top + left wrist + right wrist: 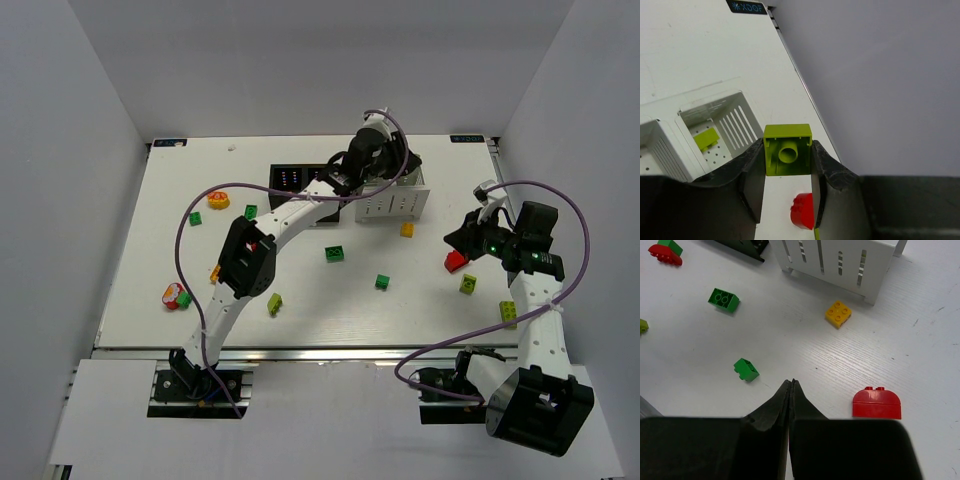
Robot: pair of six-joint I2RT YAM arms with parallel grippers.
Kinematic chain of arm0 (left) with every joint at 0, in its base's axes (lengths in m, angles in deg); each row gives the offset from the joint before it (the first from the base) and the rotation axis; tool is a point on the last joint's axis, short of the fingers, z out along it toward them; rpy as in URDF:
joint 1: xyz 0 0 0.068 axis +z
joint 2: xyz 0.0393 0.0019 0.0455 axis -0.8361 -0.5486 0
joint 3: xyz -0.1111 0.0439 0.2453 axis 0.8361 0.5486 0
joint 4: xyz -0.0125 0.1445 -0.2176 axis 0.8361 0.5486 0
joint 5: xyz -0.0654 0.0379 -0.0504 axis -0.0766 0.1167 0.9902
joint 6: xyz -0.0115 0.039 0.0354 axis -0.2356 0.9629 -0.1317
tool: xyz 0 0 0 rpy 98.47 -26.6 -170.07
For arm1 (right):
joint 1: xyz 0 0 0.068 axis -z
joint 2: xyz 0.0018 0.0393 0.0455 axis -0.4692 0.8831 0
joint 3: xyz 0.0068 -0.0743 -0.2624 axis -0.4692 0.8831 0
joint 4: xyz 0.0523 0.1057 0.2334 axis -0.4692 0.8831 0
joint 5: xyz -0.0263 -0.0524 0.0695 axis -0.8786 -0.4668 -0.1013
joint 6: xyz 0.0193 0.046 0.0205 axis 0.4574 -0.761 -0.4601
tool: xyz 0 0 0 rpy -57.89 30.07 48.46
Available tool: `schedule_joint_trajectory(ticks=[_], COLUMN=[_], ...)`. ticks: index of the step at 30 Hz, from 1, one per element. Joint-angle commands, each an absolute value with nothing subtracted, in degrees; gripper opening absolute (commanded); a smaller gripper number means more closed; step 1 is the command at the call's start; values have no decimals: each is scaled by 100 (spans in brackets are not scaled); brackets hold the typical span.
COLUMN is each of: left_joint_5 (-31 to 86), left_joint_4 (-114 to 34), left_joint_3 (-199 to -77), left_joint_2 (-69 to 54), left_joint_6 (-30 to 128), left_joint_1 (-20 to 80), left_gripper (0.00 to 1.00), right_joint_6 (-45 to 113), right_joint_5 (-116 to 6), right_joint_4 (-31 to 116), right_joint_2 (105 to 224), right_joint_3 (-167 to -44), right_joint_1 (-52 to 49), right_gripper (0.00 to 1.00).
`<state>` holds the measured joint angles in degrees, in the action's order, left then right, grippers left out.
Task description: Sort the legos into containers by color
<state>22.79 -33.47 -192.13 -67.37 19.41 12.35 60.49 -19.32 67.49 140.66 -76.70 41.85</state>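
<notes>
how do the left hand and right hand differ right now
The left hand is shut on a lime brick; the right hand is shut with its fingers pressed together, holding nothing. The left hand hangs by the white container; the right hand is out among loose bricks, near a red rounded brick. Both are black and two-fingered.

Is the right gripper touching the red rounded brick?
Apart. The right wrist view shows the right gripper shut, with bare table visible between its tips and the red rounded brick.
</notes>
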Motion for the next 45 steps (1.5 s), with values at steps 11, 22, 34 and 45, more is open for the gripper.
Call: schedule_joint_trajectory(ticks=[11, 22, 34, 45], left_joint_5=[1812, 1627, 1478, 1504], left_joint_4=[-3201, -3087, -3043, -3016], left_joint_3=[-19604, -19806, -19902, -18957], left_joint_2=[-6969, -7146, -7119, -5428], left_joint_6=[2329, 2321, 2329, 2926], left_joint_1=[1234, 1234, 1234, 1234], left_gripper=[31, 47, 66, 21], right_joint_6=[5892, 5874, 5883, 6840], right_joint_5=[-1824, -1851, -1825, -2939], right_joint_4=[6623, 6640, 6666, 7834], right_joint_2=[13972, 13955, 13972, 13972], right_joint_3=[-7647, -7639, -7683, -8227], right_joint_1=[4204, 4213, 4213, 4222], right_gripper=[0, 0, 3, 59])
